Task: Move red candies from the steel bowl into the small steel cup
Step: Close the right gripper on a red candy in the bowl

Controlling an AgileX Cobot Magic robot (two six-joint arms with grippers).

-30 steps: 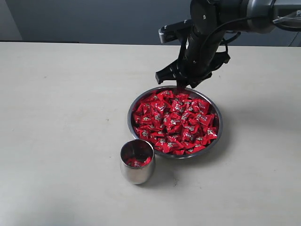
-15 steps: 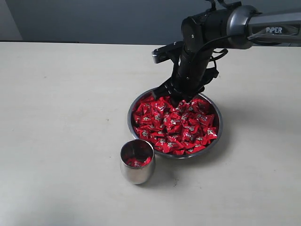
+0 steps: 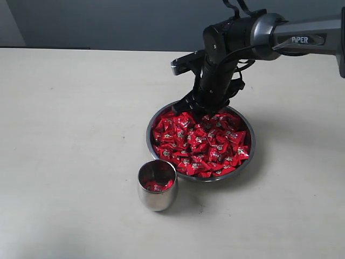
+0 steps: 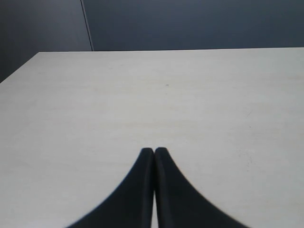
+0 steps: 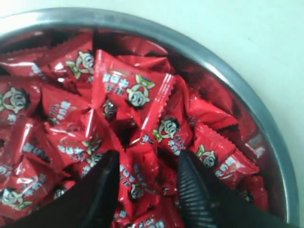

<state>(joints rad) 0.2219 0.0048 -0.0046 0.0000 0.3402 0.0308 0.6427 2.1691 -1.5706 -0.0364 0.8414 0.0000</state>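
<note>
The right tool (image 5: 147,161), jaws spread and nothing gripped, is seen pressed among the red candies (image 3: 199,141) heaped in the steel bowl (image 3: 253,141); wrappers may be pinched in a clump, or flicked onto the worktop (image 3: 70,135), short of the small steel cup (image 3: 157,186); the left tool (image 4: 154,152) is shown shut.
</note>
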